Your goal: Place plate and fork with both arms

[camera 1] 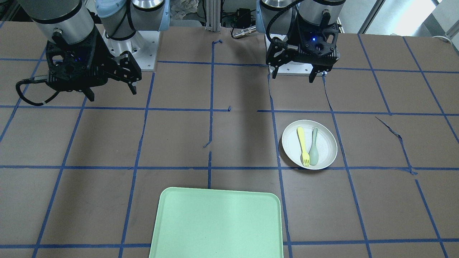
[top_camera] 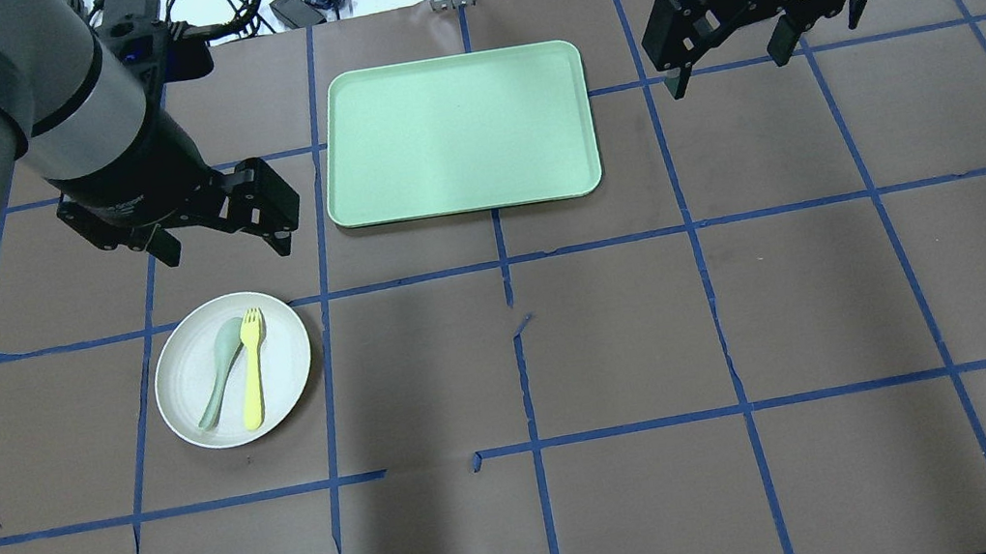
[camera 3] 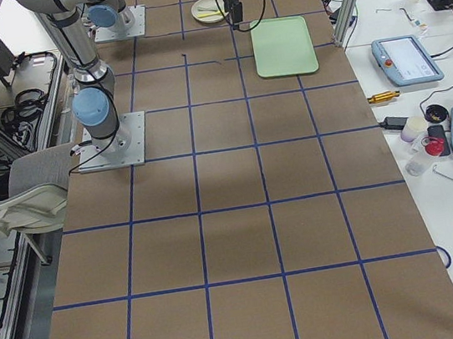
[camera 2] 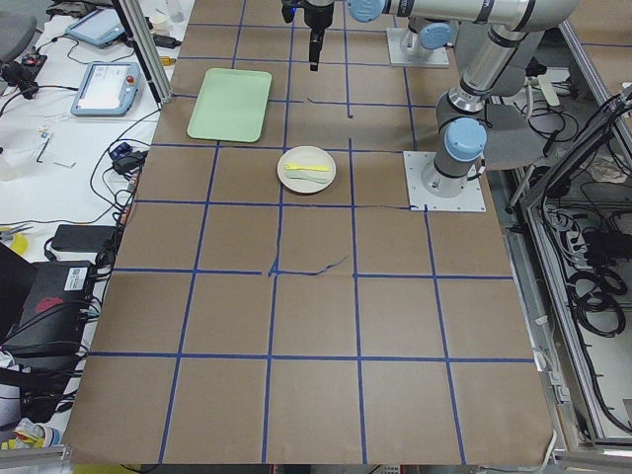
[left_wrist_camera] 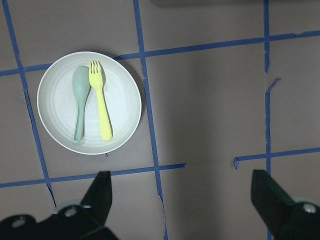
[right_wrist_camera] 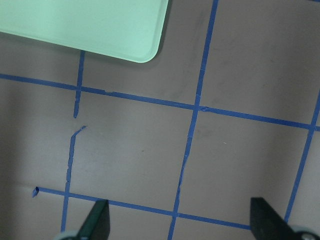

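From the front, the plate (camera 1: pixel 325 140) sat on the tabletop (camera 1: pixel 179 143), the fork (camera 1: pixel 303 145) loose in it beside a spoon (camera 1: pixel 314 148); all looked like light, stiff, slick plastic. Overhead, the left hand (top_camera: pixel 225 250) and right hand (top_camera: pixel 728 73) hung wide open and empty. In the left wrist view, the fork's mid-handle and the plate's rim looked best to pinch.

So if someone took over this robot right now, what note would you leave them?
Left gripper: open, holding nothing, above the table near the plate.
Right gripper: open, holding nothing, over bare table beside the green tray.
The fork lies on the plate next to a spoon.
Done: nothing picked up yet.
Left: grasp plate and fork and place them, probably on the tray.
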You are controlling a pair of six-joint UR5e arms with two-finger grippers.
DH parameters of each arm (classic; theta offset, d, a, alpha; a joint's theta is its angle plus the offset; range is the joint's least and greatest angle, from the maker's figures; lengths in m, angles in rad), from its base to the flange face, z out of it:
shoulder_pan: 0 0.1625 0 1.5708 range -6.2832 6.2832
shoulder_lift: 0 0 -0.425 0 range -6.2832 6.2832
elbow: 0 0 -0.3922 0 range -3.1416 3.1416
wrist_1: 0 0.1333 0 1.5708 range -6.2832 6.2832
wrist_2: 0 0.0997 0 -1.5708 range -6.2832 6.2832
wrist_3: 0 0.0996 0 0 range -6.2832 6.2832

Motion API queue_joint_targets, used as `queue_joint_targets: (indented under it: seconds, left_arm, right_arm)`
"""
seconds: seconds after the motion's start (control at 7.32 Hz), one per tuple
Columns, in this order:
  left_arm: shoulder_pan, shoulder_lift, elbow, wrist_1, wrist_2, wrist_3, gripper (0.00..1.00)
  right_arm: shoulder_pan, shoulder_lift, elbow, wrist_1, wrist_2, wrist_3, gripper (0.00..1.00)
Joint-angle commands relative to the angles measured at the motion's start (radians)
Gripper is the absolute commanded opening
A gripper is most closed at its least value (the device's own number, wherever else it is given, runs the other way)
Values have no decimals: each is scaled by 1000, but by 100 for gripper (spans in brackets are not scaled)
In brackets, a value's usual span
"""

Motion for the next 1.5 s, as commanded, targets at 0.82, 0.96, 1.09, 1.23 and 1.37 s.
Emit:
queue_joint_targets:
  seconds: [0.82,0.96,1.09,1.23,1.37]
  left_arm:
    - [0,1,-2,0,0,0,100]
    - [0,1,-2,0,0,0,100]
    - [0,1,-2,0,0,0,100]
    - [0,0,-2,0,0,0,100]
    - [0,0,-1,0,0,0,100]
  right_arm:
    - [11,1,6,-14,-62,172,100]
    - [11,1,6,-13,-64,179,100]
    - [11,1,7,-13,-76,180,100]
    - [13,1,7,-13,-91,182,100]
    - [15,1,7,-11,-90,183,100]
